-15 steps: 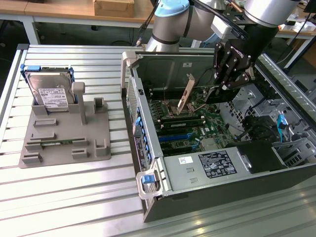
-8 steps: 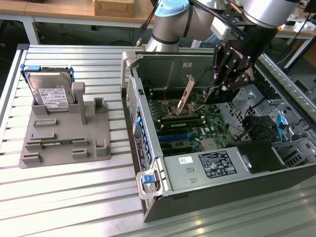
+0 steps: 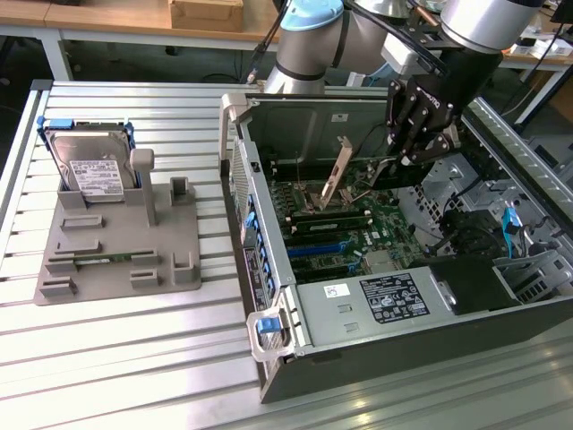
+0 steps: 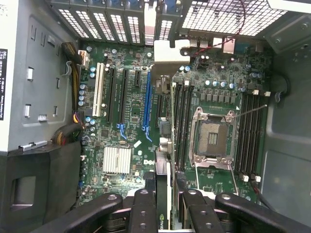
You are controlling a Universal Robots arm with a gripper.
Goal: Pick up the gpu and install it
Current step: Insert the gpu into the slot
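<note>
One card in play: the gpu (image 4: 163, 145) is clamped edge-on between the fingers of the pincer (image 4: 164, 206), jaws closed about halfway on it, so pickup's done and we're in the install step. From the wrist view it hangs straight out from the pincer, above the motherboard (image 4: 121, 121), lined up close beside the long blue slot (image 4: 146, 104), bracket end toward the case's rear grille (image 4: 104, 22). Getting it seated looks like it needs a square, straight push. Left of all that in the exterior view, on the surface, the hard drive (image 3: 89, 166) sits in its grey holder (image 3: 121, 251), well apart from the case.
</note>
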